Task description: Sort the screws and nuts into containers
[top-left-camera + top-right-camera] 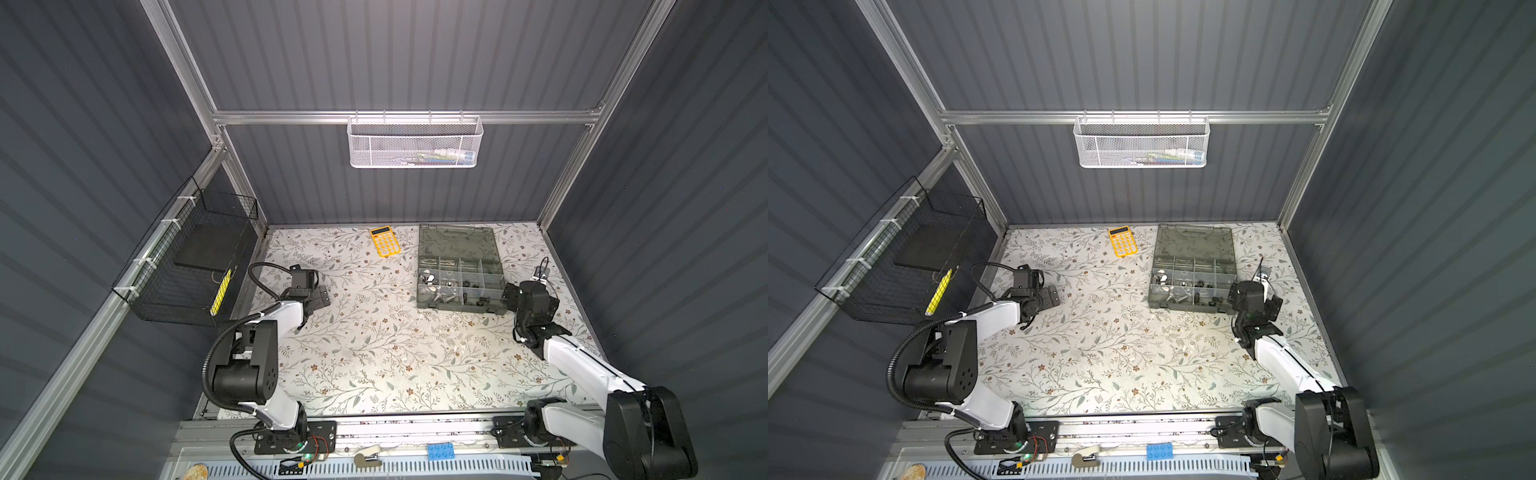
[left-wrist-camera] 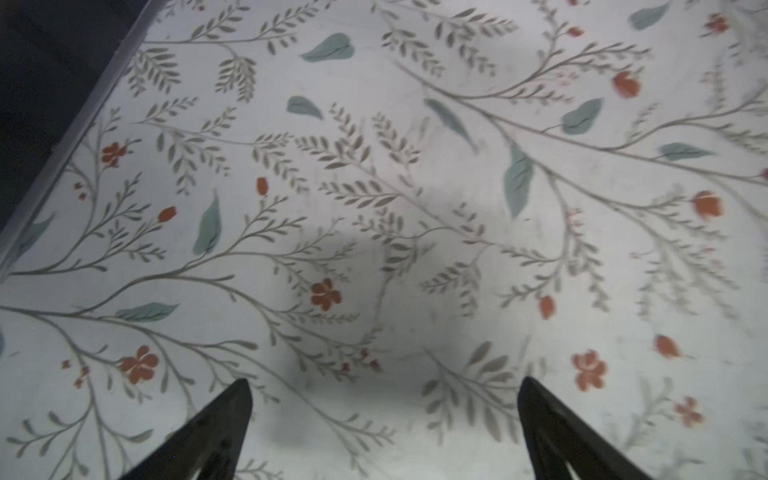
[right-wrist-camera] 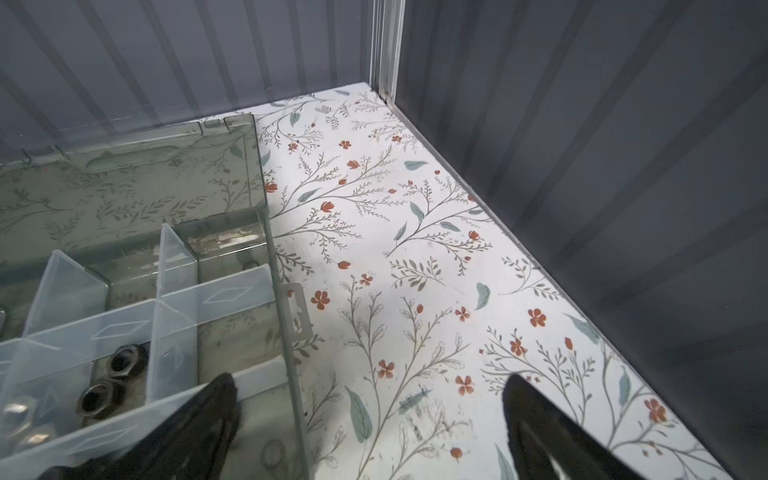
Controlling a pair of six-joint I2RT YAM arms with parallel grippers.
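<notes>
**Right tool straddles the box wall, empty**

The right tool [image 3: 370, 382] hangs spread wide and grips nothing. One finger is above a corner compartment of the containers [image 3: 224, 293], the other over bare table [image 3: 415, 249]. Black nuts [image 3: 124, 359] lie in the neighbouring compartment. The screws [image 1: 444, 297] seem to sit in the front row, though they are too small to be sure. The left tool [image 2: 386, 384] is likewise released, well apart. Best to lift straight up, so no finger snags a divider, then look for strays.
</notes>
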